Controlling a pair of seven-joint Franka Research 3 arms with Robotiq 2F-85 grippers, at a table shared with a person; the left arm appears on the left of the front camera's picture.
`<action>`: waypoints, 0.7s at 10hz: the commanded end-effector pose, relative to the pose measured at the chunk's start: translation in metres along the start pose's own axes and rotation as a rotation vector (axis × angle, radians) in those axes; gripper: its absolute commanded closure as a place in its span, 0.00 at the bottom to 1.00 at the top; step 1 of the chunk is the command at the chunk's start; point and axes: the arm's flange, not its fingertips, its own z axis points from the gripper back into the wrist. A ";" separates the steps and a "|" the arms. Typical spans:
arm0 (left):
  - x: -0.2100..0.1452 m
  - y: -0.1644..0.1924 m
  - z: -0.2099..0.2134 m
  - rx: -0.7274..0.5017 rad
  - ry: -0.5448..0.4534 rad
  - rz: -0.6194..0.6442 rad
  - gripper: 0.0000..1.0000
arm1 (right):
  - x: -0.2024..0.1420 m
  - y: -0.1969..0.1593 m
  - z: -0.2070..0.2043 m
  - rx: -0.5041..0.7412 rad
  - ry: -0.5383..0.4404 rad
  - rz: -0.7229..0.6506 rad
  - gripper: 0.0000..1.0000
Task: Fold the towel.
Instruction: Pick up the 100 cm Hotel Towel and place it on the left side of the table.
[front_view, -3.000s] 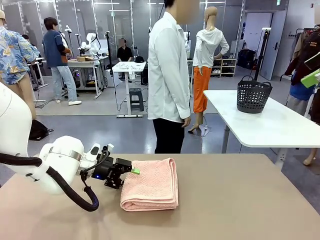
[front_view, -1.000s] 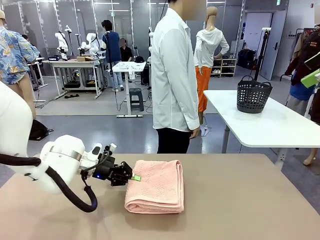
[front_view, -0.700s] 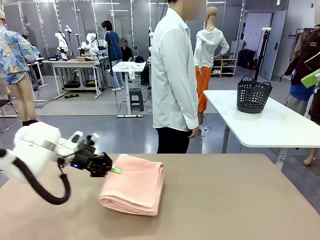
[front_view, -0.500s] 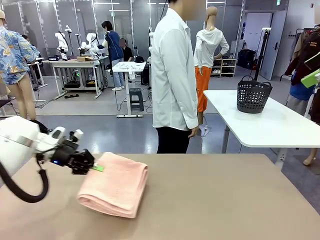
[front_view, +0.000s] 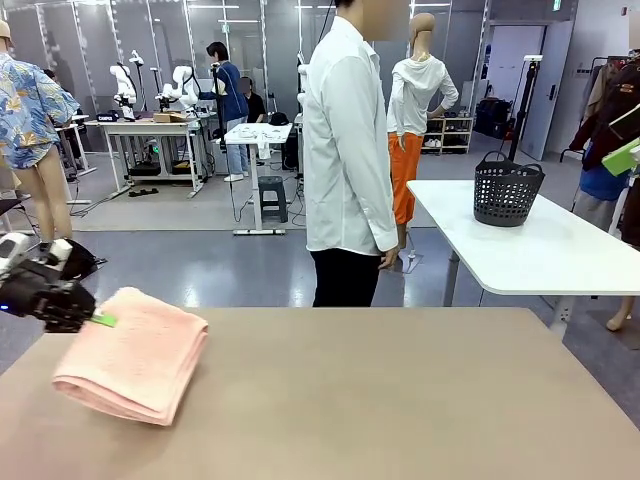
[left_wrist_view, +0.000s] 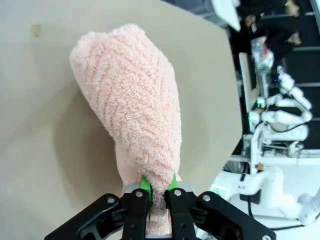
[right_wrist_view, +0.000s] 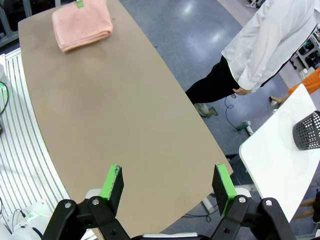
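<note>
Salmon-pink towel (left_wrist_view: 135, 110) — folded, its edge pinched by the left gripper (left_wrist_view: 160, 195); right gripper (right_wrist_view: 167, 187) spread, holding nothing.

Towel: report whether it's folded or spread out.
Folded. The towel lies as a thick layered bundle with a rounded fold edge, the left gripper shut on one edge.

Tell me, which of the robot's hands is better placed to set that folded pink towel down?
The left hand, probably. It is already shut on the towel at the table's left side. The right hand hangs open, high above the table and far from the towel.
</note>
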 end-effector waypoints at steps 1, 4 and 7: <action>-0.002 0.017 0.031 -0.002 -0.008 -0.007 0.87 | 0.002 -0.001 0.001 0.005 0.006 -0.001 0.09; -0.014 0.044 0.057 0.012 0.021 -0.028 0.87 | 0.002 -0.001 0.001 0.005 0.006 -0.001 0.09; -0.011 0.068 0.054 0.099 0.018 -0.009 0.83 | 0.002 -0.001 0.001 0.005 0.006 -0.001 0.09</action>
